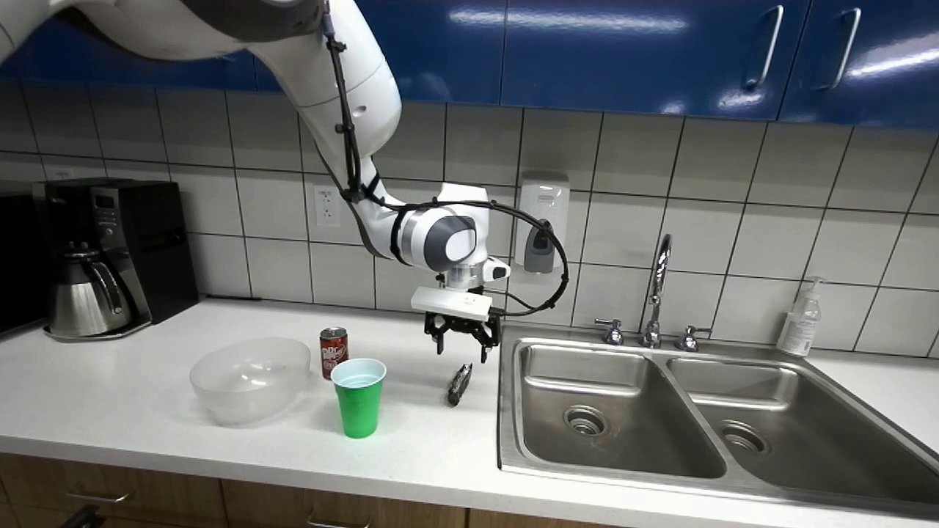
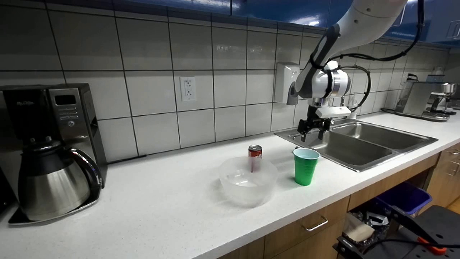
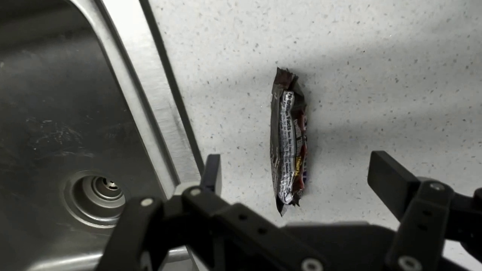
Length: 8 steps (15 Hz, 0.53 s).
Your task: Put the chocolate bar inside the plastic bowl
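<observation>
the chocolate bar (image 3: 288, 145) lies on the desk (image 1: 147, 385) beside the sink (image 1: 509, 425), under your tool (image 1: 462, 353), whose fingers (image 3: 391, 181) are spread wide and grasp nothing. you look well lined up: its long sides face the fingers. drift sinkward going down and that side's fingertip (image 3: 212, 170) could strike the metal rim (image 3: 152, 79). pinch only the crimped wrapper end and the bar might slip or swing. carry it low toward the plastic bowl (image 1: 238, 402) and you could tip the green cup (image 1: 359, 402), which stands between, or the soda can (image 1: 334, 353) near the bowl.

you see no bar in the bowl yet; in an exterior view the can's red shows through its translucent wall. the cup stands upright, its bottom hidden from you. the steel carafe (image 2: 54, 185) hides whatever it holds.
</observation>
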Each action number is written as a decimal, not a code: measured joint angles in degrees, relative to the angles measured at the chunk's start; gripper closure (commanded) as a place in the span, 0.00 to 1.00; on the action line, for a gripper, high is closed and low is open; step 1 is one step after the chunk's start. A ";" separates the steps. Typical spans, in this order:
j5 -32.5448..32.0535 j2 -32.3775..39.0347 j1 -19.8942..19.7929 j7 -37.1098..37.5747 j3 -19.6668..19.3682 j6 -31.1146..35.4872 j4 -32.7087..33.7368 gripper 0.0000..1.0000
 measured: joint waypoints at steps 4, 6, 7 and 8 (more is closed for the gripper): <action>0.00 5.10 0.02 3.09 0.43 -0.17 5.07 0.00; 0.00 7.50 0.02 4.40 0.43 -0.29 7.43 0.00; 0.00 8.61 0.02 5.13 0.43 -0.35 8.52 0.00; 0.00 9.67 0.02 5.94 0.43 -0.37 9.59 0.00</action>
